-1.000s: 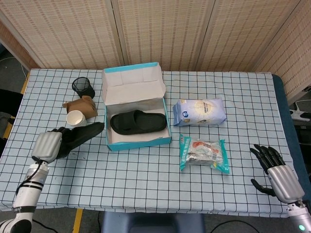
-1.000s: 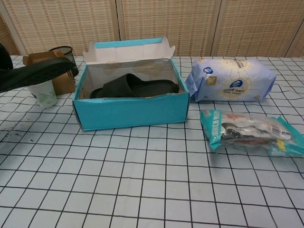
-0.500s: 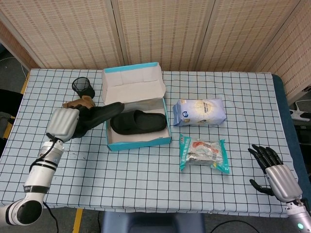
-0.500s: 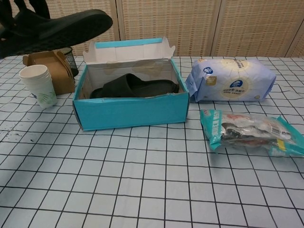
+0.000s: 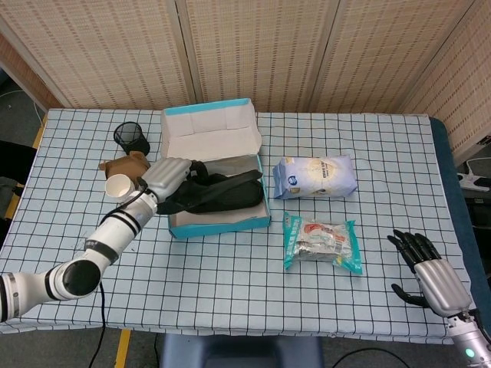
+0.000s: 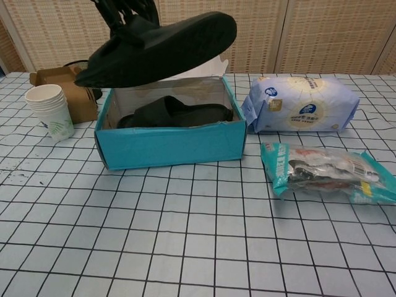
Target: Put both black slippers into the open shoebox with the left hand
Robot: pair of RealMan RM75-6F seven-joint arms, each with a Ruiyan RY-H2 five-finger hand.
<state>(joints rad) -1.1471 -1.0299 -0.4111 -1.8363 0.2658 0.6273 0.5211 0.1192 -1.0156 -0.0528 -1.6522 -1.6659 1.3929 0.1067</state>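
Above the open shoebox (image 5: 217,222), the left robot hand (image 5: 170,176) grips the second black slipper (image 6: 162,48), hanging clear of the first slipper (image 6: 176,112) lying inside. The placing step is underway; next comes lowering it in and letting go.

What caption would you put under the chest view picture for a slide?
Left hand holds the second black slipper above the open teal shoebox, where the first slipper already lies.
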